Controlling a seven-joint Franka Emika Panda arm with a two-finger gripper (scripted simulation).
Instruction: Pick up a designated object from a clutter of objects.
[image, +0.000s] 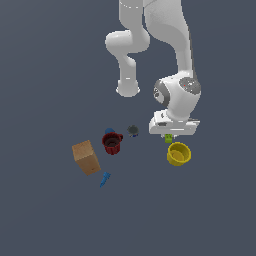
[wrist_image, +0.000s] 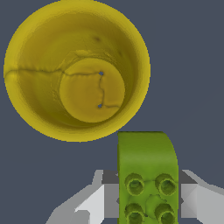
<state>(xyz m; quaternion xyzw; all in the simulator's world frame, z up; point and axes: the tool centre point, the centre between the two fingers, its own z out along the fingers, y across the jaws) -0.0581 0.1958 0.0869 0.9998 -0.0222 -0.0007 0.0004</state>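
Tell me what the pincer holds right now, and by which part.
The pincer grips the small lime-green studded plastic block by its two opposite side faces, at the studded end.

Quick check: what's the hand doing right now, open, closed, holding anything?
Hand: fingers sit against both sides of the green block, closed on it, right beside the yellow cup. Whether it is lifted off the surface cannot be told.

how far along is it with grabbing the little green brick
Done: the gripper is down over the green brick, right next to the yellow cup. In hand: its fingers flank the brick, clamped on it. Left: lifting it clear of the clutter.
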